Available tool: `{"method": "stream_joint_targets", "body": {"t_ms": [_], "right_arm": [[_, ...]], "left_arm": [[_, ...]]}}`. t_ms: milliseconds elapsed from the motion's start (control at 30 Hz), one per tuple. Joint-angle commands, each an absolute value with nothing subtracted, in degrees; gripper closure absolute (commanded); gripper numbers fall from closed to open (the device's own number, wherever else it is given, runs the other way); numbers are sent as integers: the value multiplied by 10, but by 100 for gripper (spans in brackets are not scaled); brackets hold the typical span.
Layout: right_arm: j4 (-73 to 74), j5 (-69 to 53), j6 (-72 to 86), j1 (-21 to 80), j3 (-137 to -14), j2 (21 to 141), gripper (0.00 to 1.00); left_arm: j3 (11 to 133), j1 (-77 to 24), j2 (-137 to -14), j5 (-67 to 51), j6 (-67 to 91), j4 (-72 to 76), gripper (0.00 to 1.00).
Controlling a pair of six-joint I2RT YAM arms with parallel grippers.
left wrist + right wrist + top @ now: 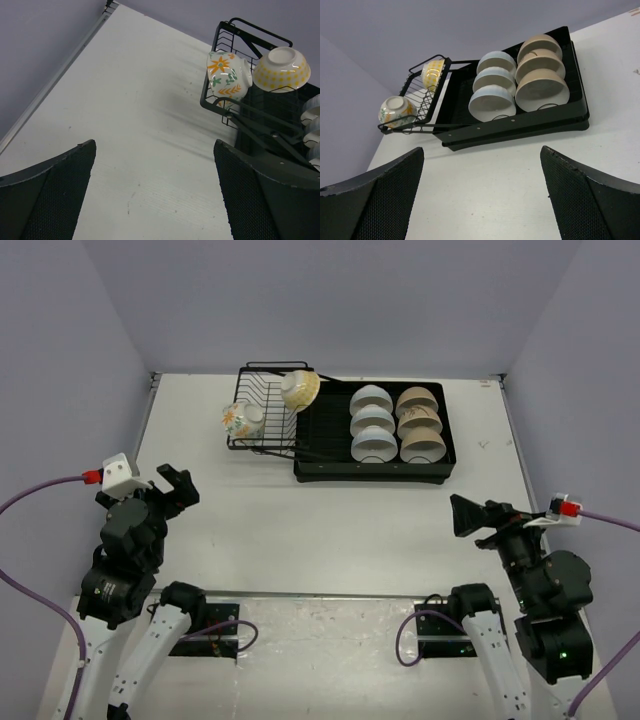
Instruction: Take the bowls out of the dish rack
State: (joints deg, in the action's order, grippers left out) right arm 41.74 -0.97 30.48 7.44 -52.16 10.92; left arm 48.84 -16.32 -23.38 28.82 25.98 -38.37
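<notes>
- Lavender walls (330,300) enclose a white table (300,530).
- The dish rack (370,474) sits far back: its tray (325,430) holds three white bowls (372,425), three beige bowls (420,425).
- Its wire basket (262,390) holds a yellow-patterned bowl (300,390) and a flowered bowl (240,420).
- The left jaws and right jaws gape, empty.

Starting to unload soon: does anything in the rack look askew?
Yes. The flowered bowl lies tipped on its side at the wire basket's left edge, and the yellow bowl leans tilted at its far right corner. Nothing looks broken or spilled.
</notes>
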Motion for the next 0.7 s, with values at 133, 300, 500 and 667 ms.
{"method": "stream_joint_targets", "body": {"t_ms": [133,300,500,667], "right_arm": [[321,-56,364,73,-473,108,1],[239,-72,484,73,-425,190,1],[78,-47,674,72,-343,267,1],[-48,-15,795,70,-274,337,14]], "left_arm": [[480,-165,-236,287,264,-370,0],[479,-165,-239,280,260,-367,0],[476,-165,-239,276,258,-366,0],[475,-165,-238,272,258,-364,0]]}}
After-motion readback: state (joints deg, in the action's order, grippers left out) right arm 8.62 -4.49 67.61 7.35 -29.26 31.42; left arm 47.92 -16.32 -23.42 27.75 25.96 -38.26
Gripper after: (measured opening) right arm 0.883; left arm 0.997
